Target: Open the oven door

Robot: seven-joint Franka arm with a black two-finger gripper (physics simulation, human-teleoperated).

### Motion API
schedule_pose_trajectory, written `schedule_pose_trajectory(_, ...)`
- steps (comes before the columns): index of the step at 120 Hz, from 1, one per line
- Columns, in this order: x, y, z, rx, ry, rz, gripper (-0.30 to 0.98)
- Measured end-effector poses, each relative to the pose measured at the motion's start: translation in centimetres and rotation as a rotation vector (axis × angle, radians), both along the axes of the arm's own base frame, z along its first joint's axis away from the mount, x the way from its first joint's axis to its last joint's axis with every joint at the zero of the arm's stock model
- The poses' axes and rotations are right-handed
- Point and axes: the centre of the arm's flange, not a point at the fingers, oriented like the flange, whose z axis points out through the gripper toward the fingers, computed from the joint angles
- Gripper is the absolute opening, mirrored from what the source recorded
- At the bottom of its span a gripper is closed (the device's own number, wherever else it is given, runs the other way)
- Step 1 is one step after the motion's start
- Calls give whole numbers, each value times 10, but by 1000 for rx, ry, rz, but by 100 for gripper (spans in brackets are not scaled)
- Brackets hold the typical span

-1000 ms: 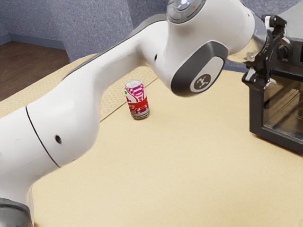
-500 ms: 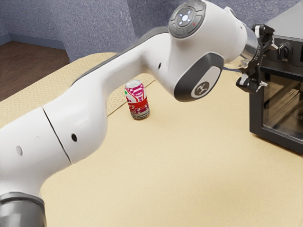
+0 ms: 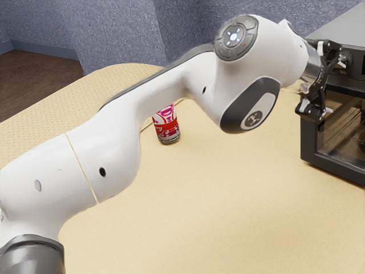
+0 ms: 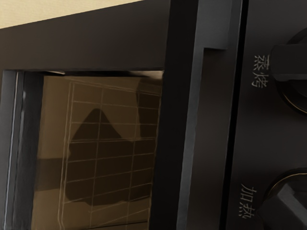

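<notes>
Oven [image 3: 349, 27], wire rack [image 4: 98, 141] behind glass door [image 4: 86, 50], upright can [image 3: 166, 128]

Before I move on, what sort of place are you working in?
Perhaps a kitchen or break room: a countertop oven with a wire rack inside, and a drinks can on the table.

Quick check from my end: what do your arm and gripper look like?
My arm has rounded white shells, a dark grey lower joint, a dark-rimmed panel with a round logo, and a grey button disc with a lit centre and red dot. A silvery collar leads to the black two-finger gripper.
</notes>
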Motion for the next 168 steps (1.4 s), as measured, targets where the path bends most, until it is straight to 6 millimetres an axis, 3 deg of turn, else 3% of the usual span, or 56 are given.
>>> schedule_pose_trajectory(35,13,1,-31,3,31,0,69)
schedule_pose_trajectory(68,14,6,-47,21,55,13,68)
schedule_pose_trajectory(102,-12,28,-52,58,122,70,68)
schedule_pose_trajectory(128,-50,33,-57,52,187,97,68)
schedule_pose_trajectory(147,-89,52,-39,47,197,127,68)
schedule_pose_trajectory(158,-128,71,-10,67,161,145,68)
schedule_pose_trajectory(164,-140,81,3,73,150,166,68)
schedule_pose_trajectory(168,-147,88,27,39,153,197,68)
